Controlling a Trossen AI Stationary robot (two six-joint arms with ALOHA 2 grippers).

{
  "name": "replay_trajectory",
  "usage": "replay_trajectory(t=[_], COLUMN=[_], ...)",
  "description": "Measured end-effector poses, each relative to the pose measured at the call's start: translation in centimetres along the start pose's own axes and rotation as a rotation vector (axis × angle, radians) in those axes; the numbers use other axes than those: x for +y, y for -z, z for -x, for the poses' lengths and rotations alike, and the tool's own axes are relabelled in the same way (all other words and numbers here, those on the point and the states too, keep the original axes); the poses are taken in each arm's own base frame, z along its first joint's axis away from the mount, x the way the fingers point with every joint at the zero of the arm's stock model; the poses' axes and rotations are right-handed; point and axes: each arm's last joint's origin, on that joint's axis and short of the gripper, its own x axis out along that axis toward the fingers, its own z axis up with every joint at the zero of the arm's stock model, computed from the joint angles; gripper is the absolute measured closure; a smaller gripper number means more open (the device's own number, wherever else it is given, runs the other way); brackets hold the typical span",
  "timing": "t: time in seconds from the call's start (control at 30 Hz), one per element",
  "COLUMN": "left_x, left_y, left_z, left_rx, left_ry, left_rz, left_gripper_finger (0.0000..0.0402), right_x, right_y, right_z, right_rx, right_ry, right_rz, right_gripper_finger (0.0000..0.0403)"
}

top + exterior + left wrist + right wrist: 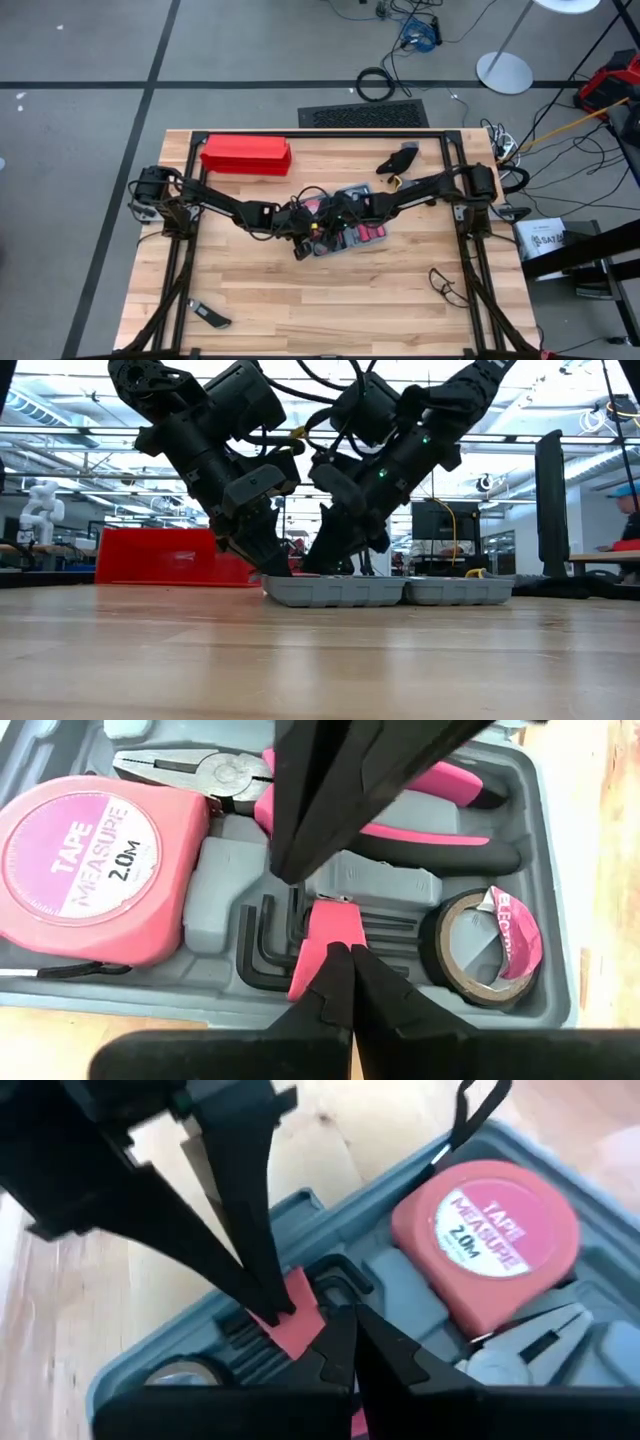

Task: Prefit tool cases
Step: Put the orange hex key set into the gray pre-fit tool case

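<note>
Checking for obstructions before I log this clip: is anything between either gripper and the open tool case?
Nothing visible. Both the left gripper and the right gripper are shut; the left is already down inside the open tool case, tips at the pink hex-key holder, and the right is still above the case. The red box sits apart, toward the table's far edge.

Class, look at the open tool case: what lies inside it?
Inside the case: a pink tape measure, pliers, black hex keys with a pink holder, and electrical tape. Both shut grippers, left and right, cover part of the holder.
</note>
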Motion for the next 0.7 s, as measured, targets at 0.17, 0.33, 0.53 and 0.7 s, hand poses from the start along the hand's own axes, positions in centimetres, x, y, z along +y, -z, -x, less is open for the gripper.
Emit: replay_trajectory(t=[0.17,0.33,0.53,0.7], left_x=[0.0,0.0,0.0,-0.1], left_y=[0.0,0.0,0.1,-0.3], left_z=[0.0,0.0,0.0,0.3], left_rx=[0.000,-0.001,0.000,-0.031], left_ry=[-0.001,-0.003,-0.007,-0.006], left_rz=[0.000,0.002,0.002,-0.012], left_gripper_finger=[0.0401,0.0401,0.0401,0.0401], right_x=[0.0,-0.1,-0.3,-0.2], right_y=[0.3,0.8,1.3,0.4], right_z=[-0.6,-1.5,-2.3,-0.5], right_rx=[-0.002,0.004,0.019,0.006], right_ry=[-0.005,0.005,0.022,0.027], right_rz=[0.000,-0.013,-0.008,0.027], right_gripper_finger=[0.0403,0.0403,0.0403,0.0403])
